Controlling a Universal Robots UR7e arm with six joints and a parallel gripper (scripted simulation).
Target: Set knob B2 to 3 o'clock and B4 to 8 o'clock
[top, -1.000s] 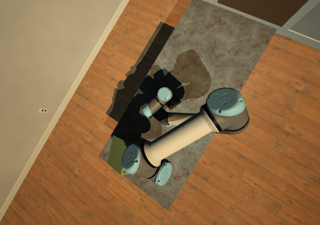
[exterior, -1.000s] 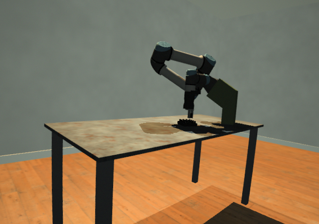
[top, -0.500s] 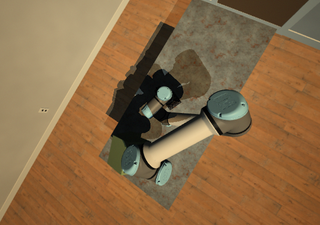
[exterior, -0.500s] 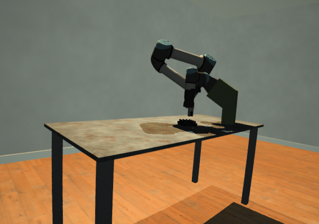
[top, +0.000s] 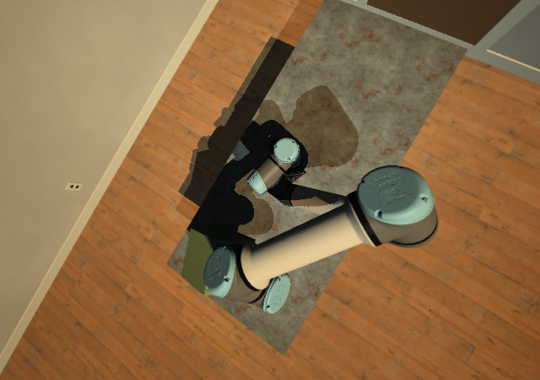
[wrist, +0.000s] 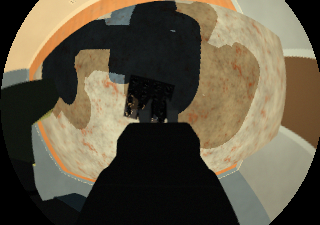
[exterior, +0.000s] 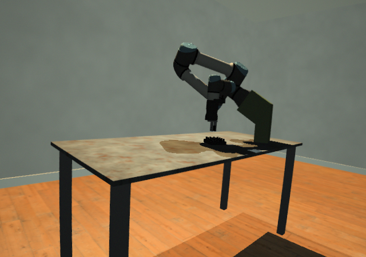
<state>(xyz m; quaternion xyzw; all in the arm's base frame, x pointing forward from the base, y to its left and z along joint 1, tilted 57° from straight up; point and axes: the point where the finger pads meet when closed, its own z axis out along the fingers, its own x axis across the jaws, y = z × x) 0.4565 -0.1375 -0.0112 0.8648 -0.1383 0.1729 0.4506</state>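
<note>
Exterior view: gripper hanging just above knob box, right of frame centre, not touching.
Fingers: standing part-open, gripping nothing.
Next knob: lining up squarely overhead, descending straight, avoiding neighbouring knobs.

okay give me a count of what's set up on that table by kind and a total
Dark knob boxes: 1
Beige-and-grey robot arms: 1
Dark two-finger grippers, above the box, not touching: 1
Olive-green arm pedestals: 1
Marbled tables with black legs: 1
Total: 5
</note>
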